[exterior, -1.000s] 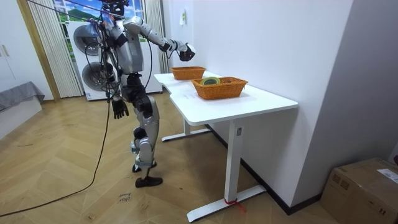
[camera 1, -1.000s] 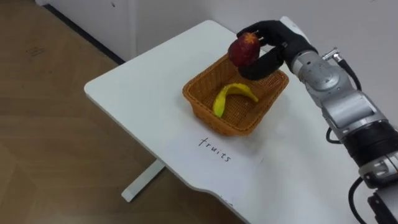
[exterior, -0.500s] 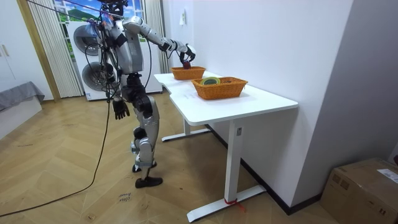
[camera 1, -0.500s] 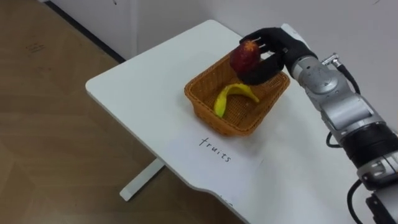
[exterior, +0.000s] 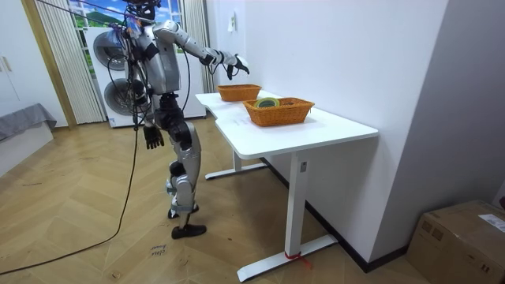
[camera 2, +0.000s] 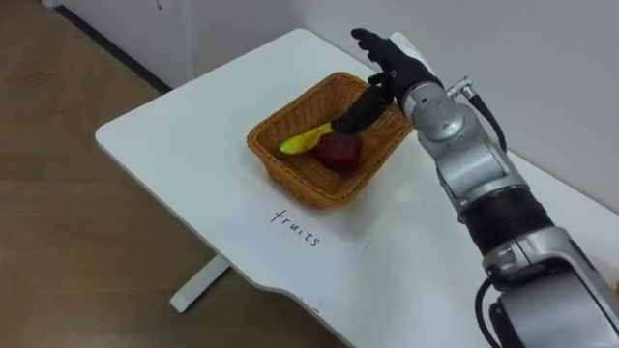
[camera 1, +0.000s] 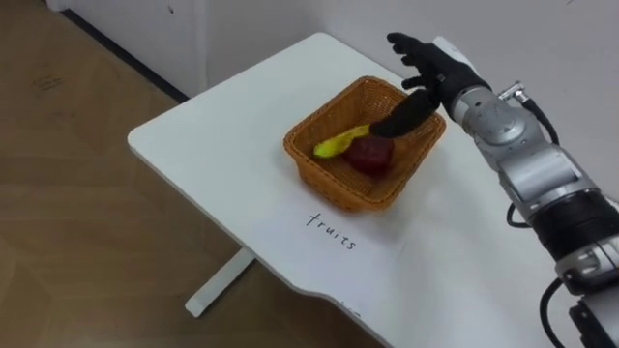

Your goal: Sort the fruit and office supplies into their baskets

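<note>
I see the white desk (camera 1: pixel 218 130) carrying the wicker basket (camera 1: pixel 311 166), with my right hand (camera 1: pixel 427 70) above the basket's far rim, fingers spread wide and empty. Inside the basket the red fruit (camera 1: pixel 369 155) touches the banana (camera 1: pixel 334 145). Just in front of the basket, handwriting (camera 1: pixel 332 233) reads "fruits".

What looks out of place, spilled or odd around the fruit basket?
Nothing stands out. The red fruit and the banana both lie inside the wicker basket, which sits flat on the white table. The right hand hovers open above its far rim, holding nothing.

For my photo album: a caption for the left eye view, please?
Open right hand above the fruit basket, red fruit and banana inside.
</note>
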